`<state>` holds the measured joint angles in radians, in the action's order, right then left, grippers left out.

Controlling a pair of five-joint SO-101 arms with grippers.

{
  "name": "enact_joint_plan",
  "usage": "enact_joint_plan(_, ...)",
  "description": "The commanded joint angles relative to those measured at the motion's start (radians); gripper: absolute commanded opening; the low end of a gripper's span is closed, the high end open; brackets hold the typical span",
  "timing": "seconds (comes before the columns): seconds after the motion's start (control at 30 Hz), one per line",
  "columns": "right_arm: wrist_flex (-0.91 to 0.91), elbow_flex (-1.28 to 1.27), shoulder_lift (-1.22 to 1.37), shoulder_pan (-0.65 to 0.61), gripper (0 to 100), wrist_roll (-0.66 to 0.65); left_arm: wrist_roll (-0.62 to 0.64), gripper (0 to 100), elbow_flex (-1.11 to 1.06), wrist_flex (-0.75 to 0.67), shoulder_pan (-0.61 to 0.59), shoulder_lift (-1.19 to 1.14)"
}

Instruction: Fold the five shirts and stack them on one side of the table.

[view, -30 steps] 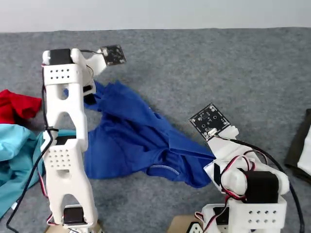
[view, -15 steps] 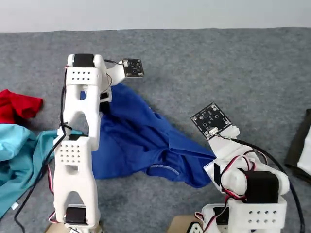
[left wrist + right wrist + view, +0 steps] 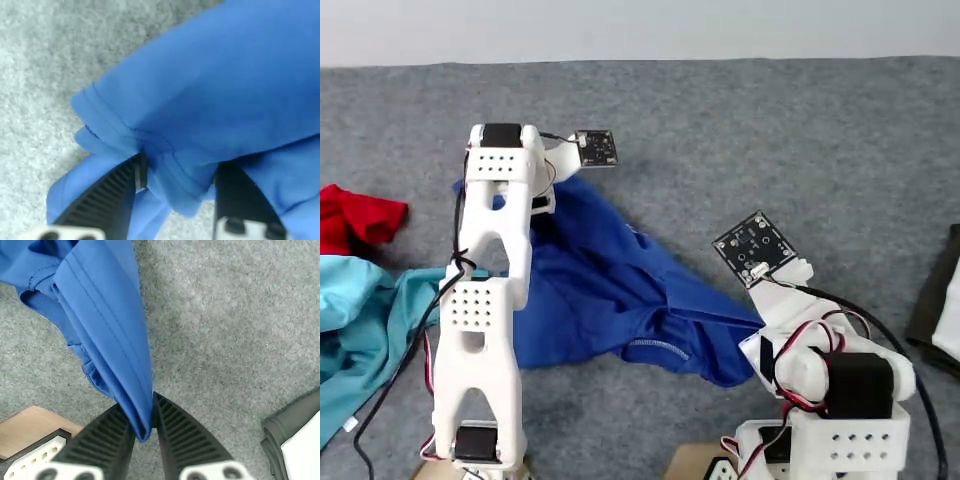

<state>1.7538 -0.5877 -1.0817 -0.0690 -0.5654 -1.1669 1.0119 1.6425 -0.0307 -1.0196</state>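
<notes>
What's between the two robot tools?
The blue shirt stretches between the left tool and the right tool; only the right one grips an end. The high view shows it.

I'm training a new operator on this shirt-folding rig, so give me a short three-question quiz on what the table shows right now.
1. True or false: the right hand pinches an edge of the blue shirt.
2. Multiple choice: what lies right beside the red shirt? A) a teal shirt B) a yellow towel C) a neat stack of five folded shirts
3. Short answer: how many hands hold the blue shirt?
Key: 1 true; 2 A; 3 one.
</notes>
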Motion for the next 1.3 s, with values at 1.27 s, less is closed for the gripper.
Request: enact_joint_plan(1.27, 0.042, 0.069, -0.008, 0.013, 1.0, 0.006, 0.075, 23, 0.366, 0.114, 0.023, -0.032)
